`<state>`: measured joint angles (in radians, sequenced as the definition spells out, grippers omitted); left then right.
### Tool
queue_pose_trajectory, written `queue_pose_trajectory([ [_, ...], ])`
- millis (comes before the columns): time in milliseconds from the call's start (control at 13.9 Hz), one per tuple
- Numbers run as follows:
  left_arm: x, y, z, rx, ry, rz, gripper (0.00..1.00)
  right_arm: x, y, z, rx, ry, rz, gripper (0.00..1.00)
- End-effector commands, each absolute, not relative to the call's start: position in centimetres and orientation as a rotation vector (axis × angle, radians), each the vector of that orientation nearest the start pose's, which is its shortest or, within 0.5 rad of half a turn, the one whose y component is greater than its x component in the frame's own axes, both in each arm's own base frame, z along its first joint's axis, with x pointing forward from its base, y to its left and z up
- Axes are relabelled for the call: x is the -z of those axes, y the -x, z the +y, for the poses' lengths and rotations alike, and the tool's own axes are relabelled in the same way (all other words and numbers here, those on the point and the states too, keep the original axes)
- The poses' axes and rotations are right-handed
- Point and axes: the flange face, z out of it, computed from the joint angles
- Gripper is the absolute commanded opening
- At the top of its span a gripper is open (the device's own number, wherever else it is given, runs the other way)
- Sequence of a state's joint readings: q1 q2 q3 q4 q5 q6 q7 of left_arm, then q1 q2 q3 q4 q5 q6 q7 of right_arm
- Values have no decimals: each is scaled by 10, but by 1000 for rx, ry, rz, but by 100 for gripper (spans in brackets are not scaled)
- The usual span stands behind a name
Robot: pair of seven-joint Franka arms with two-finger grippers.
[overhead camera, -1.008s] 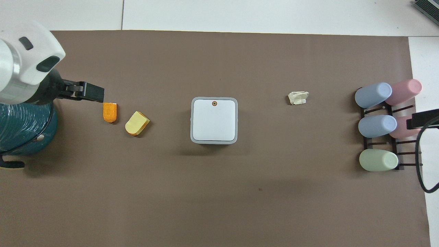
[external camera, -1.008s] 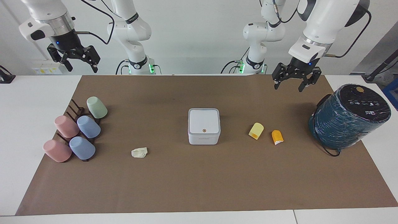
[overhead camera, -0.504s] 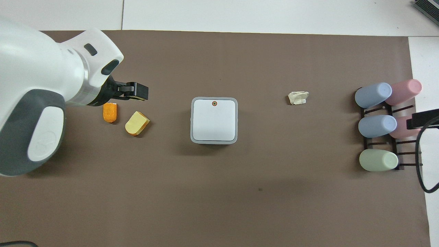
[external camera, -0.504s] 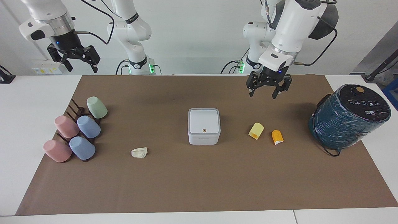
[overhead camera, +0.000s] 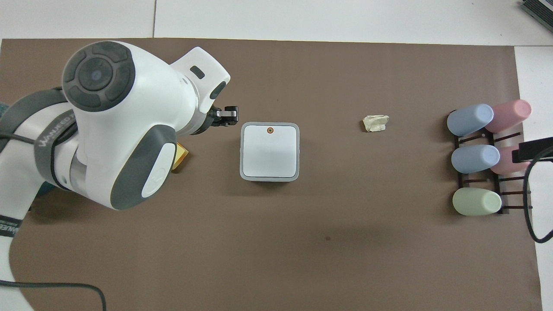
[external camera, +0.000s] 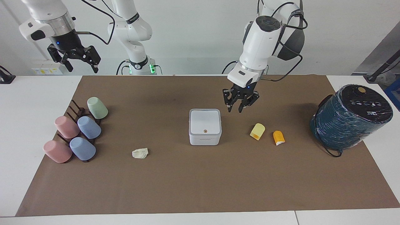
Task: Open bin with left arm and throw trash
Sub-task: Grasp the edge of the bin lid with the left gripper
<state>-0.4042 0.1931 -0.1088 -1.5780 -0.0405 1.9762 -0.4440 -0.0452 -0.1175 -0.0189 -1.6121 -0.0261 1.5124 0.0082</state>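
The left gripper's (external camera: 239,106) fingers (external camera: 229,107) are seen partly closed on nothing, poised in the air just beside the bin (external camera: 205,126), toward the left arm's end of the table (external camera: 200,187). The right gripper (external camera: 75,59), fingers spread, waits over its own corner. The bin's lid is shut at mid-table. 3 scraps lie uncollected: paper wad (external camera: 140,153), yellow piece (external camera: 257,131), orange piece (external camera: 278,137). Apparently, nothing has yet been accomplished.
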Motion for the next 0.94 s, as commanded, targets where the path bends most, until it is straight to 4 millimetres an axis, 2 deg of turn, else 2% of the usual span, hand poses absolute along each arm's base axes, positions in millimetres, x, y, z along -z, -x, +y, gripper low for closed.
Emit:
queue_pose_trajectory([
  [0, -537, -560, -333, 306, 3308, 47, 11, -664, -507, -36, 50, 3152, 81, 100],
  [144, -536, -559, -338, 327, 3314, 53, 0, -663, -506, -36, 45, 3151, 81, 100],
  [288, -525, -557, -348, 359, 3324, 72, 0, -664, -507, -36, 50, 3151, 83, 100],
  [432, -514, -557, -349, 384, 3330, 73, 0, -663, -507, -36, 48, 3151, 83, 100],
  [864, -482, -564, -371, 380, 3365, 30, 0, -663, -507, -36, 48, 3151, 83, 100],
])
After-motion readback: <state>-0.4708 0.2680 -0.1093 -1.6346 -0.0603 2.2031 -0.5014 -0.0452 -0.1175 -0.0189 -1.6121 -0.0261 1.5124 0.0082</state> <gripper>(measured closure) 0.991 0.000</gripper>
